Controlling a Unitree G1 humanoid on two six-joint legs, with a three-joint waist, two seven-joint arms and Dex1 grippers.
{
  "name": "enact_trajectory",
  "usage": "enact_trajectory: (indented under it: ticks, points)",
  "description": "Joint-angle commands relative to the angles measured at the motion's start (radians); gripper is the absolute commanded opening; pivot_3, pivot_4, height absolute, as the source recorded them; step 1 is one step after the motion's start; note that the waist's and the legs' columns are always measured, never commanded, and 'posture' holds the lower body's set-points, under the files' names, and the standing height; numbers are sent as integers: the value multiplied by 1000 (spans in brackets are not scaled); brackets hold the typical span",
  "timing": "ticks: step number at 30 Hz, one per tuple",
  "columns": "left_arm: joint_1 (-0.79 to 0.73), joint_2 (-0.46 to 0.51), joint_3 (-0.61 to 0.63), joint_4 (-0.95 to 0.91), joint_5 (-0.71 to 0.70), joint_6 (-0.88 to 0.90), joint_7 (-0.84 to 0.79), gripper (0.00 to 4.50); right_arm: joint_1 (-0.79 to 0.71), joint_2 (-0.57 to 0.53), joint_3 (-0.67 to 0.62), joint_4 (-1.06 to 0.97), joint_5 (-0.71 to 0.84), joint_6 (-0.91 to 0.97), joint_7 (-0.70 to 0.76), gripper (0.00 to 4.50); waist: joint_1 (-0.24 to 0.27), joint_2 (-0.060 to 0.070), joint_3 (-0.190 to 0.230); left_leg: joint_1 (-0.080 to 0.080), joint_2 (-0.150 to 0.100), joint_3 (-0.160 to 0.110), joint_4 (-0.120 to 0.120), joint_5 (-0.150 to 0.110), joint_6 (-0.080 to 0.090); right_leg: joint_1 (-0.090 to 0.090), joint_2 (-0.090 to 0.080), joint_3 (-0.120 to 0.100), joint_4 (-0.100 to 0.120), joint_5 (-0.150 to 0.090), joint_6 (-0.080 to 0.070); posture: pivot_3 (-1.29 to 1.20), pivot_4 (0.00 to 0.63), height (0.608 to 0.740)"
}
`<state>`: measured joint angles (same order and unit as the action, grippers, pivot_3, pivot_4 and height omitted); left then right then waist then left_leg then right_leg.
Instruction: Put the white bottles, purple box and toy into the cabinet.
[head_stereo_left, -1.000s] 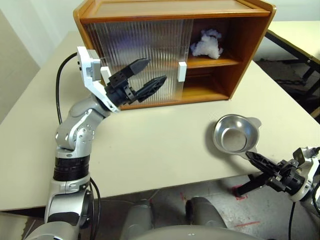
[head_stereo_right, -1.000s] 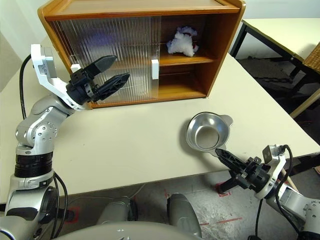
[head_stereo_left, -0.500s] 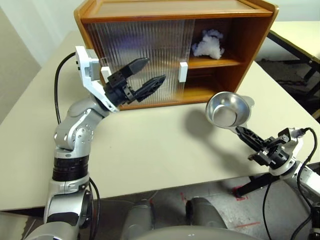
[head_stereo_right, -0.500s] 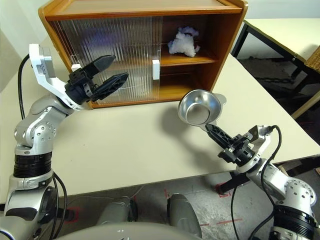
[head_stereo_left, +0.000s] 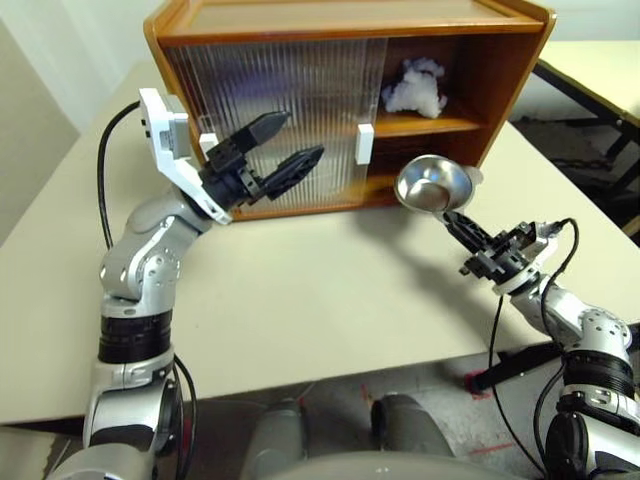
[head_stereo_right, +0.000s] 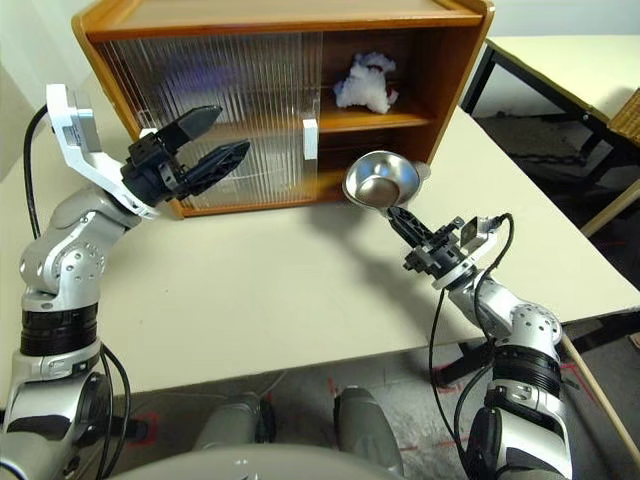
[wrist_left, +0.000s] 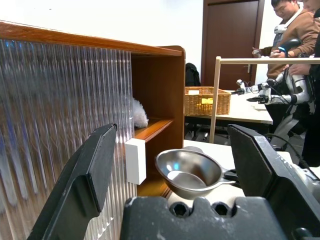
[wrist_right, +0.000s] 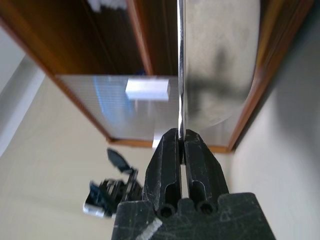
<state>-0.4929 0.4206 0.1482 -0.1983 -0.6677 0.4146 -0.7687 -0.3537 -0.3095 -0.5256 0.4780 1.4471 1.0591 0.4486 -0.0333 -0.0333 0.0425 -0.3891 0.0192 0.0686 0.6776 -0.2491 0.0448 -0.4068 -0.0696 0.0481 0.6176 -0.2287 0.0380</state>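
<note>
One cabinet (head_stereo_left: 350, 100) fills the far side of the tabletop (head_stereo_left: 300, 290), its open bay at 12 o'clock from the right pincer (head_stereo_left: 455, 222). That pincer is clamped tight on the rim of a silver bowl (head_stereo_left: 432, 186), held w/ its long axis pointing into the lower bay, just in front of it. Left pincer (head_stereo_left: 285, 145) stands wide apart, empty, before the ribbed door (head_stereo_left: 275, 100). Toy (head_stereo_left: 413, 88) sits on the upper shelf, at 12 o'clock above the bowl; right arm is nearer.
</note>
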Motion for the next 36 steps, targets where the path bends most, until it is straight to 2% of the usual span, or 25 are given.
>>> enact_trajectory:
  ticks: [1,11,18,26,36]
  points:
    - [12,10,2,-34,-7,10,9,4500,-80,9,-2,93,-74,-58,54,34,1,0,0,0,0,0,0,0,0,0,0,0,0,0,0,104,0,740]
    - [34,29,19,-74,-16,26,32,4500,-313,21,-27,415,-265,-226,185,34,13,0,0,0,0,0,0,0,1,0,0,0,1,0,-1,147,0,740]
    - [59,43,40,-113,-25,41,59,4500,-433,32,-61,597,-369,-335,239,34,48,0,0,0,0,0,0,0,1,-1,1,0,1,1,-1,194,0,740]
    - [95,53,60,-164,-35,49,99,4500,-526,36,-118,742,-460,-489,219,34,80,0,0,0,0,0,-1,0,0,-1,1,-1,1,2,-4,238,0,740]
    - [111,65,69,-188,-47,55,118,4500,-563,55,-184,798,-523,-572,182,34,109,0,0,0,1,0,-2,-1,-2,-2,1,-1,1,2,-6,257,0,740]
